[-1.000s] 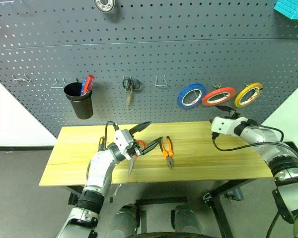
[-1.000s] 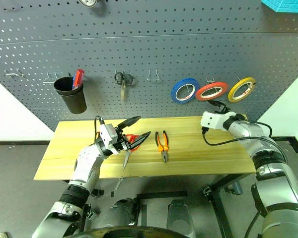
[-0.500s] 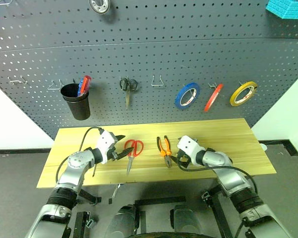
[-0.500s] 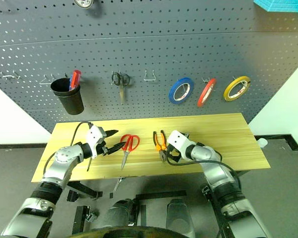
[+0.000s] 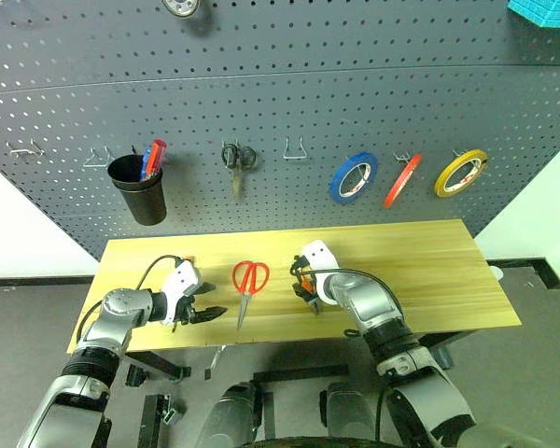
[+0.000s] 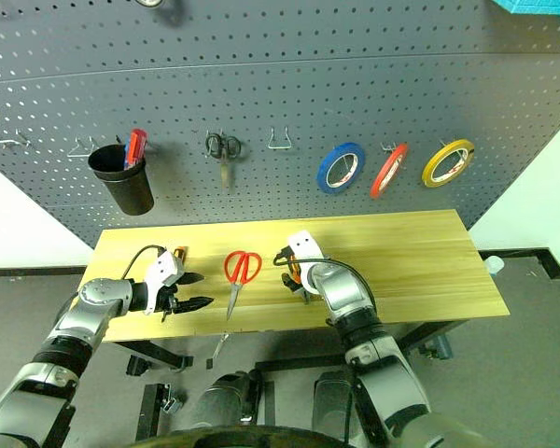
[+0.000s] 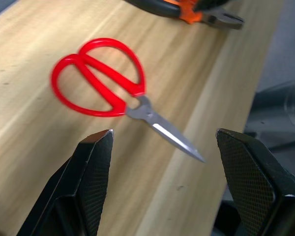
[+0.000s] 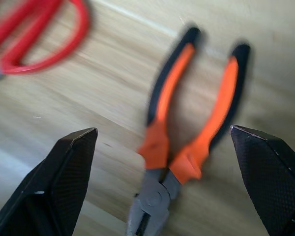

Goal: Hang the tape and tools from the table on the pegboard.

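Red-handled scissors (image 5: 249, 278) lie on the light wood table (image 5: 429, 271), blades toward the front edge. My left gripper (image 5: 208, 301) stands open to their left, low over the table and pointing at them, with nothing between its fingers (image 7: 93, 177). The orange-and-black pliers (image 8: 160, 142) lie right of the scissors. My right gripper (image 5: 305, 287) hangs open just above the pliers, its fingers (image 8: 69, 172) on either side of them and apart from them. The red tape (image 5: 402, 179) hangs edge-on from a hook on the pegboard (image 5: 355, 84). A small orange-tipped thing (image 6: 179, 251), maybe the screwdriver, lies by my left hand.
On the pegboard hang a blue roll (image 5: 353, 177), a yellow roll (image 5: 461, 173), small dark scissors (image 5: 235, 161) and a black cup (image 5: 145, 191) with pens. A bare hook (image 5: 296, 149) sits between the dark scissors and the blue roll.
My right gripper swung from the red tape down and left to the pliers and opened wider. The tape turned edge-on. My left gripper sank and moved left off the red scissors.
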Controlling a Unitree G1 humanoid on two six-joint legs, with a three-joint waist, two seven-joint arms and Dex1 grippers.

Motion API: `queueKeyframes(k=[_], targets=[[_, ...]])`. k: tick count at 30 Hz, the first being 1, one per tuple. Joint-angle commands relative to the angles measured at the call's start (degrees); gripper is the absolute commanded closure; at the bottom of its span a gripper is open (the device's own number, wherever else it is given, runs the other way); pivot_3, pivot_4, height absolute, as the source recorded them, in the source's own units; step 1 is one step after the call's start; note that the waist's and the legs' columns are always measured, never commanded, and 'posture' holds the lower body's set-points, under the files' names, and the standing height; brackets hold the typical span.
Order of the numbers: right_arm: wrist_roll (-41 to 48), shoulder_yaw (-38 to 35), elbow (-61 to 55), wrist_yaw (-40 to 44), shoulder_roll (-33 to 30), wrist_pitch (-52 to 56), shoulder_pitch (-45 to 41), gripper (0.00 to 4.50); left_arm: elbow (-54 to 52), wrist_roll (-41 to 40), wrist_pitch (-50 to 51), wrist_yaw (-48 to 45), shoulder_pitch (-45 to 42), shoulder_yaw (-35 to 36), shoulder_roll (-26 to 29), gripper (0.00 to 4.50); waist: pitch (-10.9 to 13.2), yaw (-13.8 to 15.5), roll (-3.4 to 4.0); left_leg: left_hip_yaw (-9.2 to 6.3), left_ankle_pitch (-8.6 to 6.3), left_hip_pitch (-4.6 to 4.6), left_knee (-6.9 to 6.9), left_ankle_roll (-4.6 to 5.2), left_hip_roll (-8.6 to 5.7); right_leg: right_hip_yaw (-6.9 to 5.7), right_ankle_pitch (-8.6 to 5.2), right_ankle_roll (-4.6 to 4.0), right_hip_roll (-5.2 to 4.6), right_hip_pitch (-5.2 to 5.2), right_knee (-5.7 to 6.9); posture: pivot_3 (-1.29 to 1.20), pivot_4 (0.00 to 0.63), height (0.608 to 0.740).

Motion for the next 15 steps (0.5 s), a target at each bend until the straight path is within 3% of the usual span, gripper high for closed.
queueKeyframes(k=[1, 11, 15], targets=[[0.3, -1.4, 4.8, -3.9, 1.7, -1.7, -3.5, 0.01, -1.5, -1.1, -0.1, -0.6, 0.2, 1.9, 0.5, 1.01, 0.0, 0.0, 0.00, 0.00, 0.02, 0.00, -0.04, 0.02, 0.00, 0.01, 0.00, 0.00, 0.00, -0.03, 0.00, -0.09, 0.129, 0.725], [4.7, -8.4, 20.7, -9.7, 5.4, -4.1, -10.8, 0.01, -5.7, -3.2, 1.6, -0.6, 2.5, 3.2, -1.1, 1.01, 0.0, -0.6, 0.00, 0.01, 0.18, 0.00, -0.42, -0.11, 0.00, 0.06, 0.00, -0.06, 0.02, -0.26, 0.05, -0.08, 0.122, 0.725], [5.3, -9.4, 23.8, -11.2, 5.6, -5.4, -12.2, 0.80, -6.7, -3.4, 1.8, -0.3, 3.0, 3.4, -1.4, 1.01, 0.0, -0.9, 0.00, 0.00, 0.20, 0.03, -0.42, -0.13, -0.01, 0.06, 0.01, -0.08, 0.04, -0.26, 0.11, -0.08, 0.117, 0.725]])
